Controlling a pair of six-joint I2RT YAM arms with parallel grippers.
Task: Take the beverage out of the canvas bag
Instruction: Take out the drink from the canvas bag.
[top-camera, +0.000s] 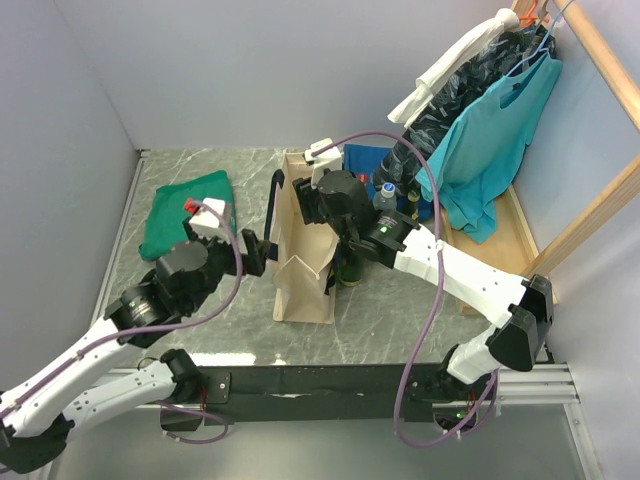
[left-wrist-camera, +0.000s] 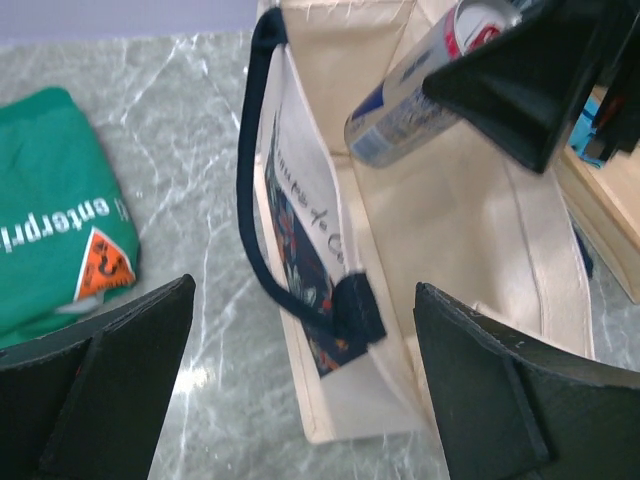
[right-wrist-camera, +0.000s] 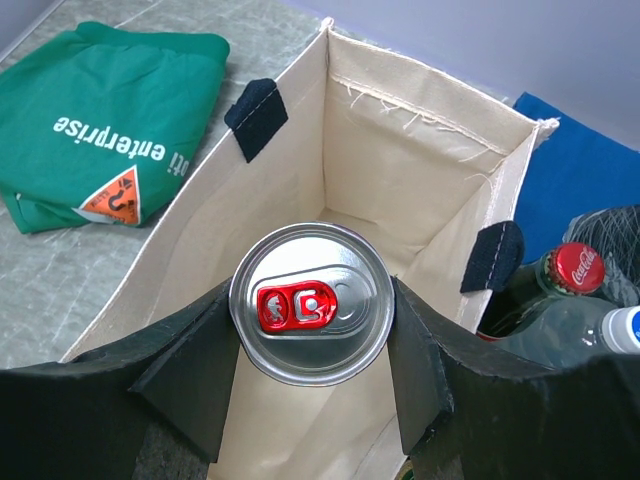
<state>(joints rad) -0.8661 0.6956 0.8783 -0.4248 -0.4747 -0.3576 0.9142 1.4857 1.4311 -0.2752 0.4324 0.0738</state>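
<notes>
The cream canvas bag (top-camera: 300, 275) stands upright mid-table with its mouth open, and a navy handle (left-wrist-camera: 248, 190) hangs down its left side. The beverage, a silver can with a red pull tab (right-wrist-camera: 312, 303), sits over the bag's open mouth with the inner walls (right-wrist-camera: 400, 150) below and around it. My right gripper (right-wrist-camera: 312, 322) is shut on the can's sides, one finger on each side. The left wrist view shows the can (left-wrist-camera: 415, 90) held against the bag's inside. My left gripper (left-wrist-camera: 305, 385) stands wide open beside the bag's left wall, holding nothing.
A folded green T-shirt (top-camera: 185, 212) lies to the left of the bag. A blue cloth (top-camera: 365, 160) lies to the right of the bag, by its back end. Bottles (right-wrist-camera: 565, 275) stand close to the bag's right side. A wooden rack with hanging clothes (top-camera: 490, 140) fills the right.
</notes>
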